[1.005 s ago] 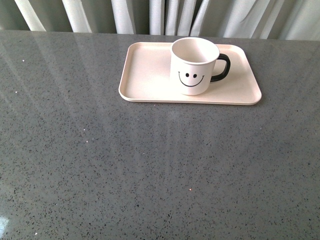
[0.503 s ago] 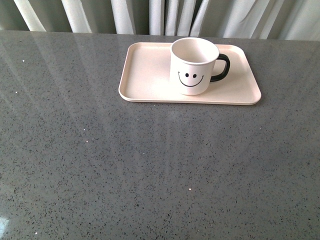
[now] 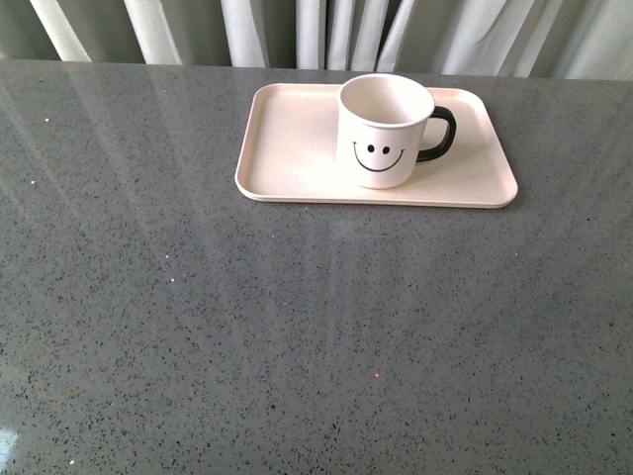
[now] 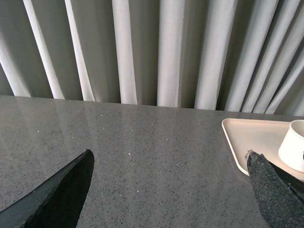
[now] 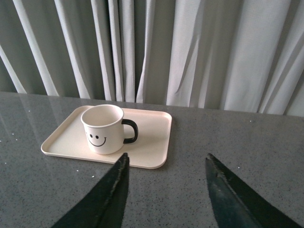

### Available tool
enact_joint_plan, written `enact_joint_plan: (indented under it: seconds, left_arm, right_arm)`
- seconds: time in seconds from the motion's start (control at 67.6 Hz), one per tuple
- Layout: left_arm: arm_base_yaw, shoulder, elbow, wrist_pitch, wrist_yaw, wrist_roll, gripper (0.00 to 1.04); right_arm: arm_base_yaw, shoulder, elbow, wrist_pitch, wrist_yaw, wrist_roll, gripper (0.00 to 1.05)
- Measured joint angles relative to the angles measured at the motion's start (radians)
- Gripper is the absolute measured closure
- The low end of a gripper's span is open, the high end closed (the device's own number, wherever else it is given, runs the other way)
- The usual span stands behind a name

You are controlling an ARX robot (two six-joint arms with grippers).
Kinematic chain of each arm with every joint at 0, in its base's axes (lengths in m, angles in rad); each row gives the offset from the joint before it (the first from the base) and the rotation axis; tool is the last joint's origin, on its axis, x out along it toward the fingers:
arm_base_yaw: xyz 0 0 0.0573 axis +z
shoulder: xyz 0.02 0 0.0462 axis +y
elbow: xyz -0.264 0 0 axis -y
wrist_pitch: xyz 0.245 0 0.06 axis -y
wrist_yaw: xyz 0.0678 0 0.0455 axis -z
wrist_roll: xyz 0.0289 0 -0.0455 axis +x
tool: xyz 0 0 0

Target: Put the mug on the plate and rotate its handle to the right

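Note:
The white mug point(image 3: 385, 131) with a black smiley face stands upright on the pale pink-beige plate point(image 3: 287, 148), right of the plate's middle. Its black handle point(image 3: 440, 134) points to the right. The mug point(image 5: 102, 129) and plate point(image 5: 64, 137) also show in the right wrist view, and partly in the left wrist view, mug point(image 4: 294, 147) on plate point(image 4: 242, 135). Neither gripper shows in the front view. My left gripper point(image 4: 168, 156) is open and empty, left of the plate. My right gripper point(image 5: 166, 159) is open and empty, short of the plate's near right corner.
The plate sits on a grey speckled countertop point(image 3: 297, 327). Pale pleated curtains point(image 3: 326, 30) hang behind the counter's far edge.

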Motion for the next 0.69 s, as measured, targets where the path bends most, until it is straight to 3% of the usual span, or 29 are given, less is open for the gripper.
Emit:
enact_joint_plan:
  seconds: [0.222,0.695]
  left_arm:
    - [0.0,0.0,0.0,0.0,0.0,0.0,0.09]
    - [0.0,0.0,0.0,0.0,0.0,0.0,0.09]
  right_arm:
    - [0.0,0.0,0.0,0.0,0.0,0.001,0.08]
    - [0.0,0.0,0.0,0.0,0.0,0.001,0.09]
